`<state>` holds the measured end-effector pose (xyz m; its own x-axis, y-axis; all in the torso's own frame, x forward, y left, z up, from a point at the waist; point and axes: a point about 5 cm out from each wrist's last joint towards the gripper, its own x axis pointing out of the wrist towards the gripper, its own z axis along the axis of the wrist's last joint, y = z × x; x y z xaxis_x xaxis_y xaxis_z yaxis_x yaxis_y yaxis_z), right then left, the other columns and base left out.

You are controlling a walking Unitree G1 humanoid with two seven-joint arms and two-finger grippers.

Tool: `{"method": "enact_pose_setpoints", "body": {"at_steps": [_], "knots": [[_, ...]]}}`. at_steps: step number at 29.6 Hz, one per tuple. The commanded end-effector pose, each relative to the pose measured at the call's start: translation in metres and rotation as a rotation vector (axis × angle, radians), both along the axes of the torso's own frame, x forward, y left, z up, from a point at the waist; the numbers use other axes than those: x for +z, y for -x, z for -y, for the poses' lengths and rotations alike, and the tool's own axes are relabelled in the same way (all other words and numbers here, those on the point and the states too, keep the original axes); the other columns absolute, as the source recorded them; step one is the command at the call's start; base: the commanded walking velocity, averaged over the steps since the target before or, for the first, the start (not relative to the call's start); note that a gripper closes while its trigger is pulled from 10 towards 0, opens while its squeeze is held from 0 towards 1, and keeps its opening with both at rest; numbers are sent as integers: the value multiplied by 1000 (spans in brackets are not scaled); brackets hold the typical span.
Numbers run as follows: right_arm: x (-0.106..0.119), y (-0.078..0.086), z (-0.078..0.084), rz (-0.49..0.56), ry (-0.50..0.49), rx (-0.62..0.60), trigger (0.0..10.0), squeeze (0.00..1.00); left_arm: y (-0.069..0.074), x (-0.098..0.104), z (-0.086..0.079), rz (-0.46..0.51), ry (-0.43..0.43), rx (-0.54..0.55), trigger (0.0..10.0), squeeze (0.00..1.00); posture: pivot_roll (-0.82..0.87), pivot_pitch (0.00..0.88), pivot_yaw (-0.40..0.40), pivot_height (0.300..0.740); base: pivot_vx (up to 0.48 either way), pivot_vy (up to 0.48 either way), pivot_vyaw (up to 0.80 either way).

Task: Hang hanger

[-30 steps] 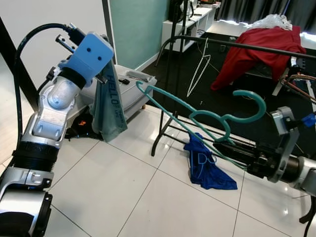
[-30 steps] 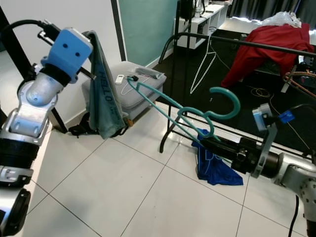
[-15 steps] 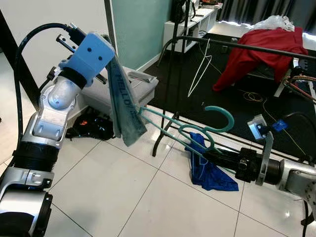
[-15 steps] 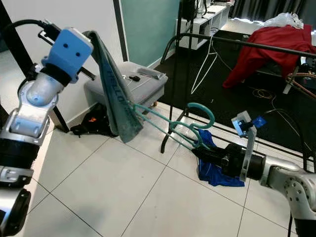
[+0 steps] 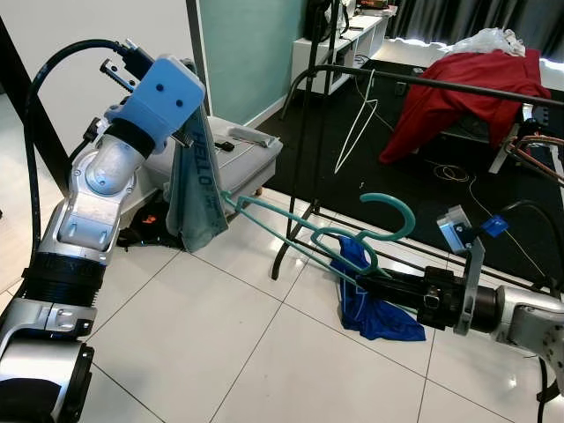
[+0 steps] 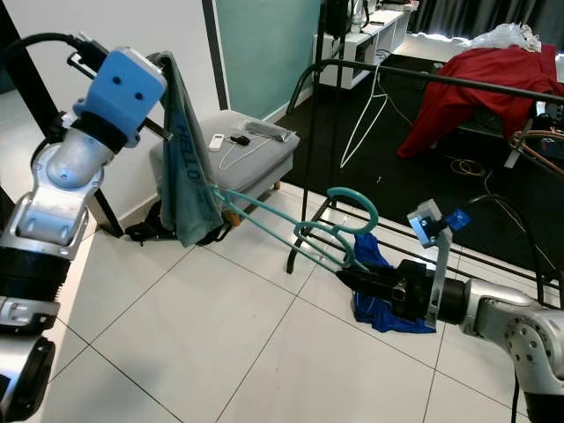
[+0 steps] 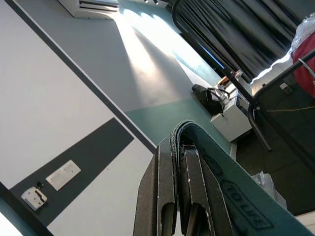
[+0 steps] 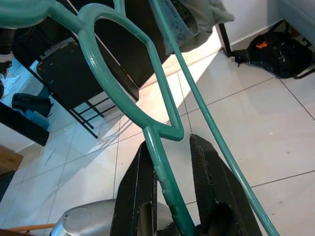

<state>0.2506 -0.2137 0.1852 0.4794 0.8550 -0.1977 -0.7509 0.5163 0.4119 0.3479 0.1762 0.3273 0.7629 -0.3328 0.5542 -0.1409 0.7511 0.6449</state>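
Right gripper (image 5: 381, 284) clamps teal plastic hanger (image 5: 300, 229), low near black metal clothes rack (image 5: 414, 81). Left gripper (image 7: 182, 196) grips grey-green cloth (image 5: 196, 189), raised at left.

Teal plastic hanger (image 5: 310, 231) | held low above floor, tilted | hook curled upward | far shoulder touching hanging grey-green cloth (image 5: 196, 181)

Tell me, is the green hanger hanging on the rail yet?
Not yet. The right end effector holds the green hanger low, below the black rail.
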Motion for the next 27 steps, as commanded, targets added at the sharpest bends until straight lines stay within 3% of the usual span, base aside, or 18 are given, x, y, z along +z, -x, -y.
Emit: {"method": "enact_pose_setpoints", "body": {"at_steps": [1, 6, 10, 13, 14, 16, 20, 27], "knots": [[1, -1, -4, 7, 1, 13, 10000, 0, 1, 4, 2, 11, -13, -3, 10000, 0, -104, 25, -3, 740, 0, 0, 0], [8, -15, -9, 76, 8, -51, 10000, 0, 2, 5, 2, 16, -13, -4, 10000, 0, -101, 24, -1, 740, 0, 0, 0], [23, -18, -10, 139, -60, -60, 10000, 0, 2, 5, 2, 18, -12, -4, 10000, 0, -102, 24, -2, 740, 0, 0, 0], [36, -14, -9, 182, -151, -31, 10000, 0, 2, 4, 2, 15, -10, -4, 10000, 0, -102, 24, -2, 740, 0, 0, 0], [49, -8, -6, 220, -241, 6, 10000, 0, 2, 3, 2, 12, -10, -5, 10000, 0, -102, 24, -2, 740, 0, 0, 0], [53, -7, -4, 233, -273, 12, 10000, 0, 2, 3, 3, 10, -10, -6, 10000, 0, -109, 25, -2, 740, 0, 0, 0], [52, -7, -1, 233, -281, 2, 10000, 0, 2, 3, 4, 10, -10, -8, 10000, 0, -109, 24, -2, 740, 0, 0, 0], [34, -12, 2, 160, -183, -58, 10000, 0, 2, 5, 5, 14, -10, -14, 10000, 0, -109, 23, -1, 740, 0, 0, 0]]}}
